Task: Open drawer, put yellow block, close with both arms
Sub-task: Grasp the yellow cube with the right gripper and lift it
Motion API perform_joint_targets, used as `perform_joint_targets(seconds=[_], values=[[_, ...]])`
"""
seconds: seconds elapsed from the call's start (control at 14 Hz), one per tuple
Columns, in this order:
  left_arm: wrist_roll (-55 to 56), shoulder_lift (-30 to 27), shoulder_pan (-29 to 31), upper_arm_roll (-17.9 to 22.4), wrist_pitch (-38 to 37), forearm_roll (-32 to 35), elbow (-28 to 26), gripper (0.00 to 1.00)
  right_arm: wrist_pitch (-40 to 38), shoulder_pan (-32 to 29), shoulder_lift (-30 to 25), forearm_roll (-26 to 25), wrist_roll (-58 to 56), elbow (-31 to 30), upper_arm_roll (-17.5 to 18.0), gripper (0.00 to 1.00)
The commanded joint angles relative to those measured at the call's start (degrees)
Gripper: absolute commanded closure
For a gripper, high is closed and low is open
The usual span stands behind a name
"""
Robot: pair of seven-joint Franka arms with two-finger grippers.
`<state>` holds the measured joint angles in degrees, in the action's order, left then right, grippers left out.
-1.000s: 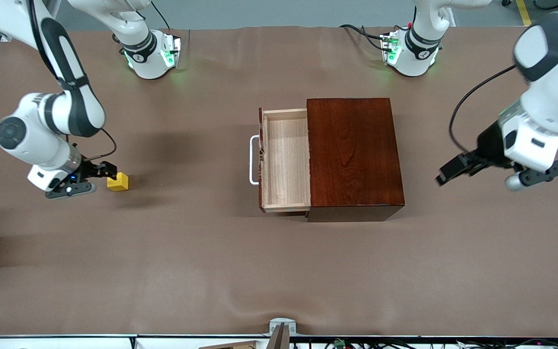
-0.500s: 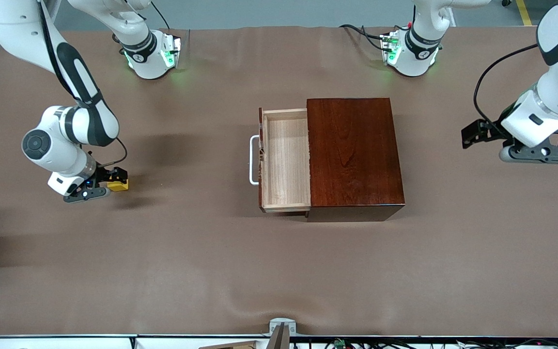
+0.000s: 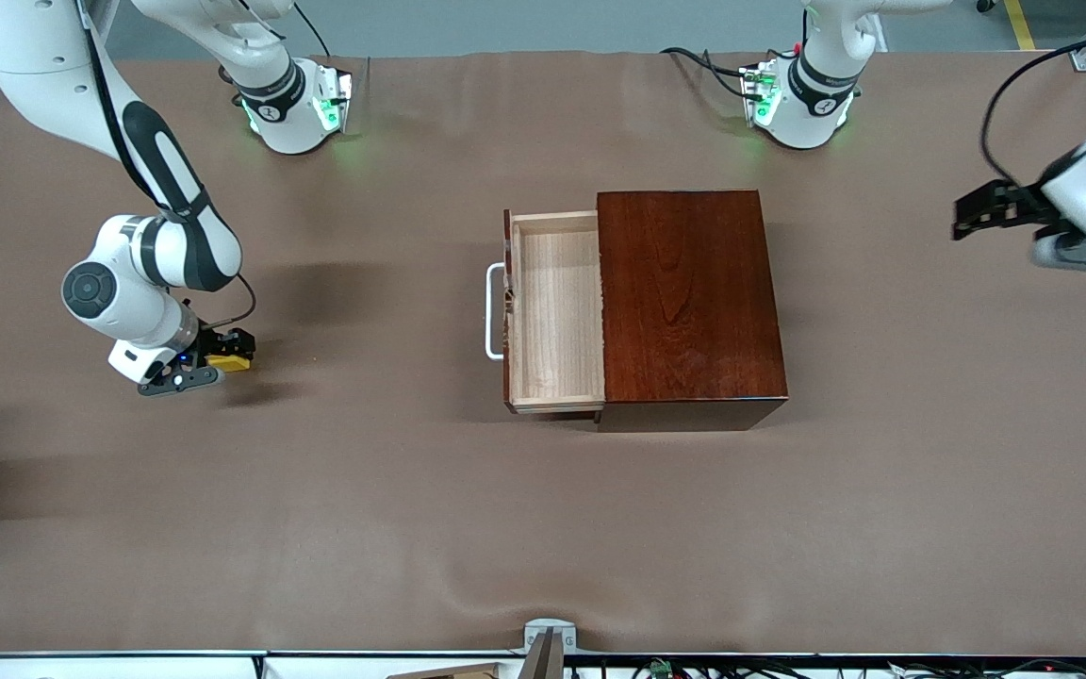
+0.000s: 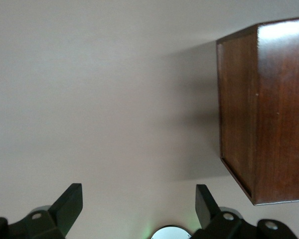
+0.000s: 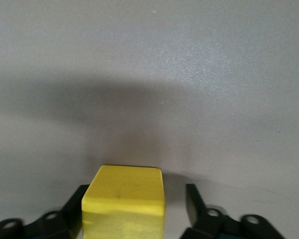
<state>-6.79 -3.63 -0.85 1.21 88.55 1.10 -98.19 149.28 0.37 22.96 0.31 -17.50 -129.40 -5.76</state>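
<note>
yellow block (image 3: 228,361) sits on the brown table cover (image 3: 543,528) toward the right arm's end, well apart from the wooden box (image 3: 689,306). right gripper (image 3: 215,359) is down at the block with a finger on each side of it; in the right wrist view the block (image 5: 124,205) fills most of the gap, one finger (image 5: 74,206) at or against its side, the other finger (image 5: 195,204) with a thin strip of table showing between, so the fingers are spread, not clamped.

drawer (image 3: 554,311) is pulled out of the box toward the right arm's end, pale wood floor bare, white u handle (image 3: 492,311) on its front.

left gripper (image 3: 995,212) hangs in the air over the left arm's end of the table, well apart from the box. left wrist view: its fingers (image 4: 67,204) stand wide apart with nothing between, the box's dark side (image 4: 264,114) in sight farther off.

both bases (image 3: 293,108) glow green at the table's top edge.
</note>
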Motion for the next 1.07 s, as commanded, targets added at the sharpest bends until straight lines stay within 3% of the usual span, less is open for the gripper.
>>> perform_joint_targets(seconds=[0.0, 0.07, 0.36, 0.79, 1.0], values=[[0.54, 0.72, 0.94, -0.5, -1.36, 0.48, 2.65, 0.0, -0.83, -0.37, -0.72, 0.39, 0.18, -0.33, 0.31, 0.91], [2.03, 1.16, 0.94, -0.5, -1.28, 0.13, 3.61, 0.0, -1.79, -0.29, -1.16, 0.48, 0.27, -0.15, 0.31, 0.99], [6.17, 3.36, 0.15, -0.94, -1.19, 0.04, 8.28, 0.0, -13.09, -0.02, -7.47, 1.97, 1.15, 4.04, 0.4, 1.0], [5.12, 3.28, 0.41, -0.94, -0.92, 0.13, 7.93, 0.0, -50.79, -0.29, -10.92, 2.68, 5.35, 33.19, 0.13, 1.0], [5.21, 3.63, 0.24, -1.03, -0.84, 0.13, 7.75, 0.0, -60.58, 0.68, -10.74, 2.76, 11.76, 42.54, 0.57, 1.0]])
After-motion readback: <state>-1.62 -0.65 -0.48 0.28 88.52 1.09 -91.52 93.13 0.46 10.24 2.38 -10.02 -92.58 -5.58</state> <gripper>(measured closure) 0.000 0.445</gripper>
